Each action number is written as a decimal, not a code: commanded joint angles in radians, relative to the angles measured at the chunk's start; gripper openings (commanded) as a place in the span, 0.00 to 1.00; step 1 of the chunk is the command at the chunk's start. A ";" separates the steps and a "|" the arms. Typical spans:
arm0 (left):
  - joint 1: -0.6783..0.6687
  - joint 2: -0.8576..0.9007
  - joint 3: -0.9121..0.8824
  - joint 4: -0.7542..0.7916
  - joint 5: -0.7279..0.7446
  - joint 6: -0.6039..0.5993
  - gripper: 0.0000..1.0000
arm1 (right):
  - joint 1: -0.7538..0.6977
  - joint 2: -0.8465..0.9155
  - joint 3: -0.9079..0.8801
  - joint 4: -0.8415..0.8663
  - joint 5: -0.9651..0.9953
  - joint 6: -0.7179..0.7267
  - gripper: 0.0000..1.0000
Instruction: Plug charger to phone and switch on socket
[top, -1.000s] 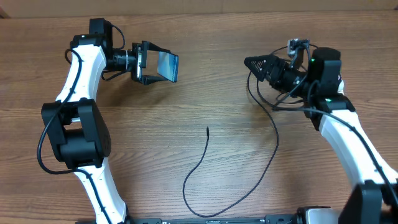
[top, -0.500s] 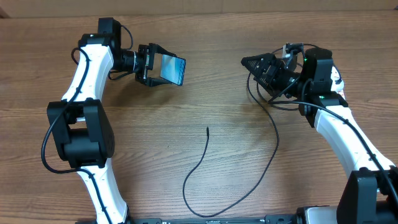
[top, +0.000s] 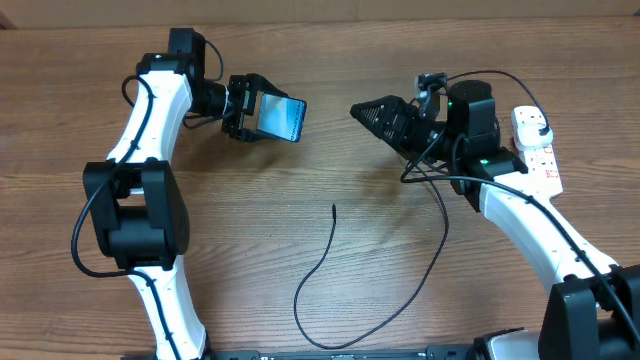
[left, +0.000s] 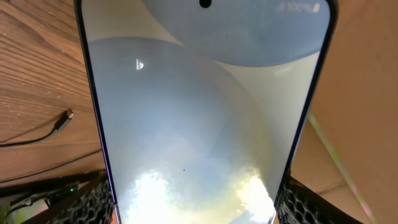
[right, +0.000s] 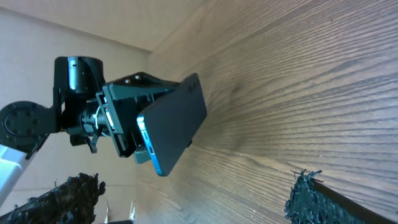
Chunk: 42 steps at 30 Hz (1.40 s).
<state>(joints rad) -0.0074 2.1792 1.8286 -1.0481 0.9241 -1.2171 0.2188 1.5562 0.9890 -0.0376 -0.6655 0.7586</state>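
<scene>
The left hand (top: 258, 118) is clenched on the slim smartphone with the glowing blue-teal screen (top: 282, 118) and holds it above the brown wooden surface (top: 240, 230) at the far left. The phone's free end points right. The right hand (top: 368, 112) hovers well to the right of it, fingers spread wide and grasping nothing, aimed at the phone. The long thin black charger cable (top: 332, 228) lies curled on the nearer surface between the arms, its small tip free. The white power strip with red markings (top: 535, 150) sits at the far right.

The phone (top: 281, 118) glows pale blue, charger (top: 333, 225) black, socket (top: 538, 150) white with red, table (top: 250, 220) brown wood-grain.
</scene>
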 joint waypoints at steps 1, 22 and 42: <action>-0.010 0.003 0.034 -0.002 -0.034 -0.051 0.04 | 0.017 -0.007 0.026 0.007 0.022 0.000 1.00; -0.119 0.003 0.034 0.062 -0.089 -0.247 0.04 | 0.128 -0.006 0.026 -0.002 0.108 -0.076 1.00; -0.190 0.003 0.034 0.105 -0.089 -0.257 0.04 | 0.194 0.027 0.026 -0.037 0.246 -0.079 0.98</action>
<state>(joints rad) -0.1822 2.1792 1.8286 -0.9516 0.8173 -1.4612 0.4084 1.5795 0.9890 -0.0704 -0.4652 0.6865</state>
